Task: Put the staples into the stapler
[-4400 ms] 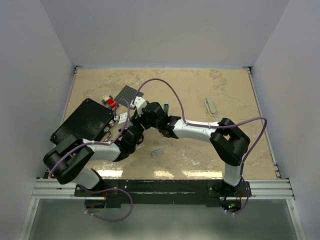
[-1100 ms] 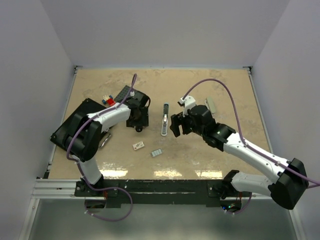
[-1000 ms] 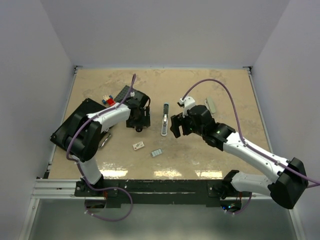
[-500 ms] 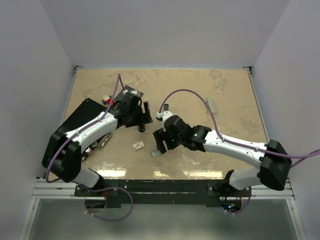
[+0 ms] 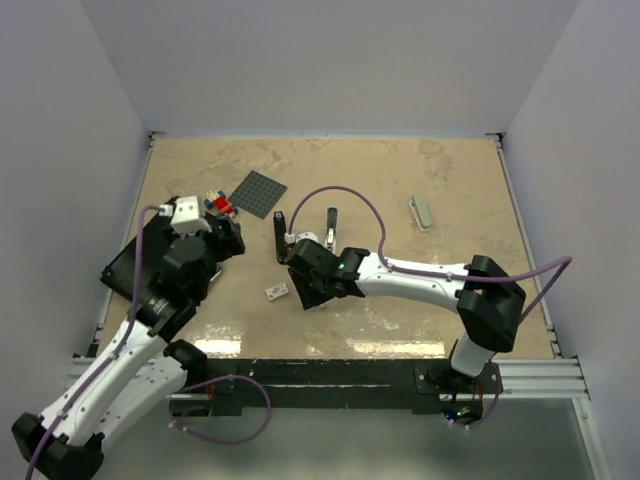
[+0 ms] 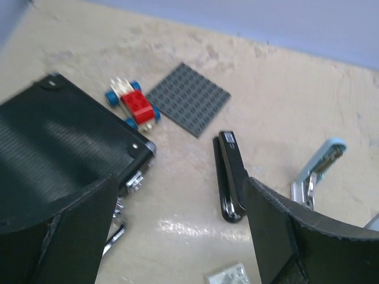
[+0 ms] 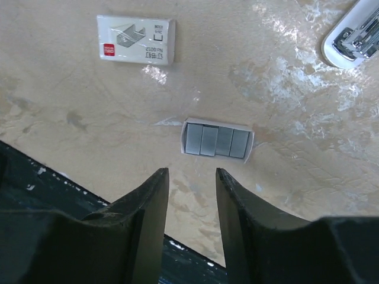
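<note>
The staples [image 7: 217, 142] are a pale grey-blue ribbed block in a small white tray, lying flat on the table just beyond my right gripper's [image 7: 190, 173] tips. Its jaws stand narrowly open with nothing between them. From above, the right gripper [image 5: 306, 288] hides the staples. The stapler [image 7: 355, 32] lies opened, chrome channel showing; it also shows in the left wrist view, stapler [image 6: 317, 171], and from above, stapler [image 5: 330, 220]. My left gripper [image 6: 180, 183] is wide open and empty, drawn back over the black case, left gripper [image 5: 226, 240].
A black glossy bar [image 5: 280, 236] lies left of the stapler. The little white box [image 5: 277, 292] sits near the staples. A black case [image 5: 160, 250], a toy car [image 5: 217, 203] and a grey baseplate [image 5: 256, 192] fill the left. A pale object [image 5: 421, 212] lies right.
My right arm swung left from beside the stapler to above the staples, its jaws narrowing. My left arm pulled back from the stapler toward the near left and opened wide.
</note>
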You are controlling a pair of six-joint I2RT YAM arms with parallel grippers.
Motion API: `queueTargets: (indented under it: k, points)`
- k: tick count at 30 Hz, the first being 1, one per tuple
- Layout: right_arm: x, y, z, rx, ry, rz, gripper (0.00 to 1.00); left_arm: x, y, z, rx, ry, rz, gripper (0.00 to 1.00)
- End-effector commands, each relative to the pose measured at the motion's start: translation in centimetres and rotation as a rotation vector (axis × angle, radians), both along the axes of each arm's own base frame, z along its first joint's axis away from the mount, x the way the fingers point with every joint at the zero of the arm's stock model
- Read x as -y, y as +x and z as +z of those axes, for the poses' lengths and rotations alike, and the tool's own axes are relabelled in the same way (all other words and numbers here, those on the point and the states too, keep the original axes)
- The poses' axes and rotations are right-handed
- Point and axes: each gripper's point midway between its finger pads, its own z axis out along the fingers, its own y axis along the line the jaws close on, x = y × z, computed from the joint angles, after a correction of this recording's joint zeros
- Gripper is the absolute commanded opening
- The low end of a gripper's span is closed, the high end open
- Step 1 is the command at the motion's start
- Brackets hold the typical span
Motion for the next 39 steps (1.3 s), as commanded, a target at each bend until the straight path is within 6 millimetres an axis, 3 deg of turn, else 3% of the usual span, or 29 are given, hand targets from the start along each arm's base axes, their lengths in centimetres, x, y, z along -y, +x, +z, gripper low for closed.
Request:
queueTargets:
  k: [1, 10, 23, 29, 34, 39]
  points:
    - [-0.1, 0.8, -0.4, 0.009, -0.058, -0.073, 0.40, -3.9, -0.4, 3.5, 0.225, 0.065, 0.136, 0.91]
    - [-0.3, 0.9, -3.2, -0.026, -0.133, -0.071, 0.38, -2.8, -0.3, 2.9, 0.244, 0.030, 0.082, 0.91]
    - [0.0, 0.5, -5.5, -0.059, -0.170, -0.048, 0.32, -2.5, -0.1, 3.2, 0.268, 0.033, 0.071, 0.90]
    - [1.3, 1.1, -5.3, -0.026, -0.225, -0.068, 0.30, -2.2, -0.1, 3.0, 0.263, 0.038, 0.061, 0.90]
    - [1.5, 1.8, -4.0, -0.002, -0.217, -0.087, 0.27, -2.1, -0.1, 2.9, 0.263, 0.038, 0.058, 0.90]
    - [1.4, 1.9, -4.4, -0.007, -0.223, -0.079, 0.24, -2.1, -0.1, 3.0, 0.264, 0.038, 0.057, 0.90]
